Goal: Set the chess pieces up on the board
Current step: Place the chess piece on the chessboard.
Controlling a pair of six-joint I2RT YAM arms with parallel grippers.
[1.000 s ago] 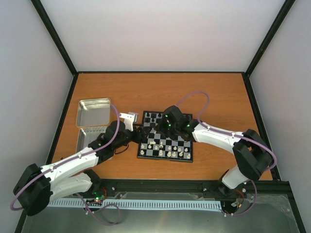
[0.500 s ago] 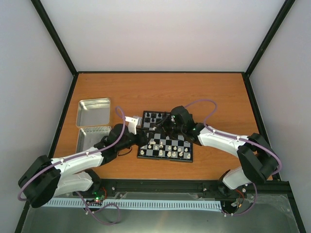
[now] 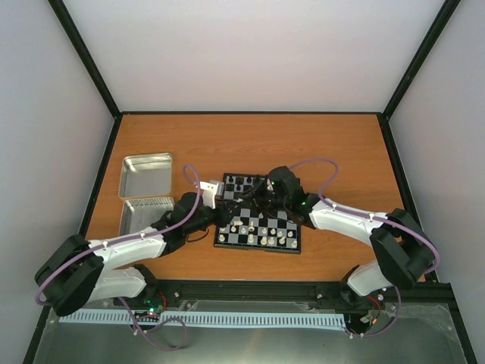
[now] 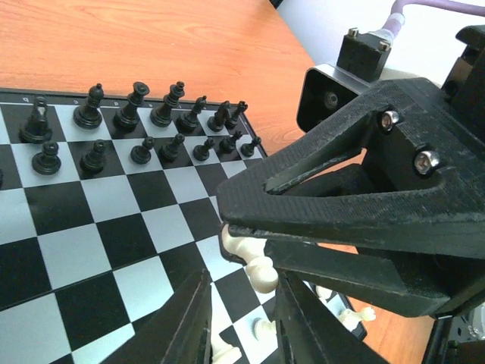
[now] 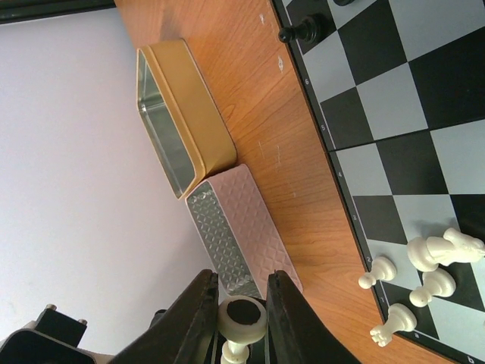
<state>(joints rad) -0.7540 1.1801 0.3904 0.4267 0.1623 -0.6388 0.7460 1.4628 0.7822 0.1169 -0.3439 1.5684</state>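
**Black ranked, white unfinished**

On the board's [image 3: 297,247] near rows, white pieces [image 3: 261,240] stand loose, one toppled. Mid-board, the right gripper [image 5: 241,292] pinches a white piece [image 5: 242,322]. The left gripper [image 4: 242,287] is spread and looks empty. At the far edge, black pieces [image 4: 151,114] fill two rows.

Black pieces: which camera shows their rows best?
Left wrist: the black pieces stand in two clear rows along the board edge. Top external shows them tiny, partly behind the right arm. Right wrist catches one whole, at the board's edge.
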